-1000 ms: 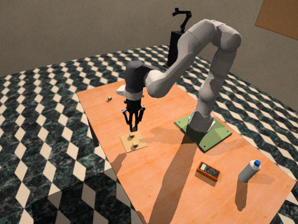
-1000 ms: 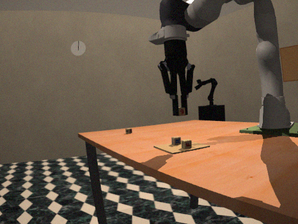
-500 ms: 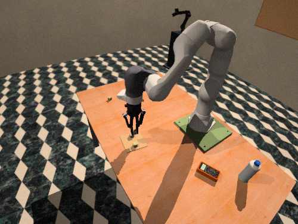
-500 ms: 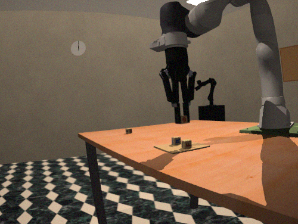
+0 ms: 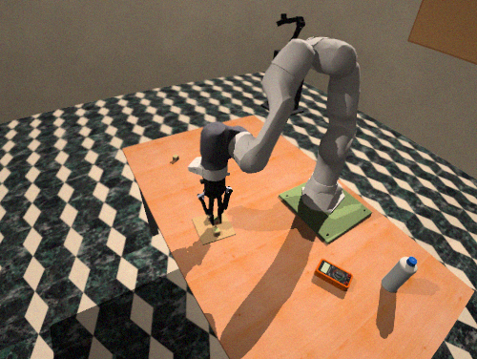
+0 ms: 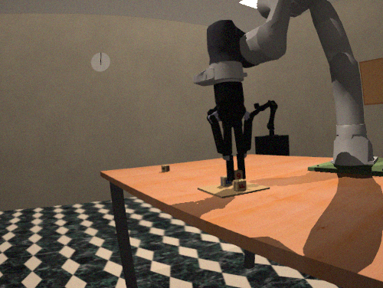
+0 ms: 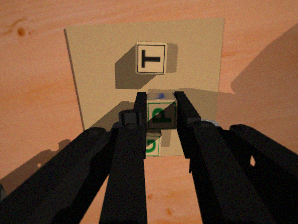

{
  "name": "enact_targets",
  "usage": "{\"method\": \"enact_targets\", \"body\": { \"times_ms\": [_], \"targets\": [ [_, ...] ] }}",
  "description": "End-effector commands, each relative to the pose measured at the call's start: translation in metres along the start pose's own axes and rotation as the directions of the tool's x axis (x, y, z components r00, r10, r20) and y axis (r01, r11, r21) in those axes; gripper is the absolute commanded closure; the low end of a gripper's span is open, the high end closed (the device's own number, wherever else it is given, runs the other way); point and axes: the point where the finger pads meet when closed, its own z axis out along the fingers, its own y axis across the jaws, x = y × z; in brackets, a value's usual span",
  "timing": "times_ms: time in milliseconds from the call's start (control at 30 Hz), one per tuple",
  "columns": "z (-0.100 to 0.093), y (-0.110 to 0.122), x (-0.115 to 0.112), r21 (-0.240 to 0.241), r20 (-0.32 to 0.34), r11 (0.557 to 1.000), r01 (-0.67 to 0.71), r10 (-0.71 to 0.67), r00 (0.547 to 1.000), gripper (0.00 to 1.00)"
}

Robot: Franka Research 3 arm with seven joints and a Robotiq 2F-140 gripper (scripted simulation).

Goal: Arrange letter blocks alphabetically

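While the narrowed hand [image 5: 216, 222] [image 6: 235, 179] [image 7: 160, 105] grips the P block [image 6: 238, 175] [image 7: 161, 116] over the mat [image 5: 202, 234] [image 6: 211, 188] [image 7: 100, 45], between the T block [image 6: 224, 181] [image 7: 151, 58] and the G block [image 5: 217, 231] [image 6: 240, 185] [image 7: 152, 145], it should descend straight, nudging neither neighbour. The wrist view gives the letters; the exterior view adds P's red side mark and the spare block [image 5: 176, 158] [image 6: 165, 168] off the mat, outside the wrist view.

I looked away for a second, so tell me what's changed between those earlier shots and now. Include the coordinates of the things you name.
The gripper [image 5: 217, 223] [image 6: 236, 180] [image 7: 160, 105], already holding the P block [image 6: 238, 175] [image 7: 162, 116], has come down to the mat [image 5: 202, 234] [image 6: 214, 189] [image 7: 100, 40], between the T and G blocks. Nothing was newly grasped or released. The other blocks, multimeter and bottle stayed put.
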Motion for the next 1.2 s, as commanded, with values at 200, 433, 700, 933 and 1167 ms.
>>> {"method": "enact_targets", "body": {
  "times_ms": [200,433,700,933,1167],
  "targets": [
    [0.0140,-0.0100,0.0028,0.023,-0.021,0.998,-0.059,0.059,0.998,0.78],
    [0.0143,-0.0100,0.0028,0.023,-0.021,0.998,-0.059,0.059,0.998,0.78],
    [0.0143,-0.0100,0.0028,0.023,-0.021,0.998,-0.059,0.059,0.998,0.78],
    [0.0143,-0.0100,0.0028,0.023,-0.021,0.998,-0.059,0.059,0.998,0.78],
    [0.0143,-0.0100,0.0028,0.023,-0.021,0.998,-0.059,0.059,0.998,0.78]
  ]
}}
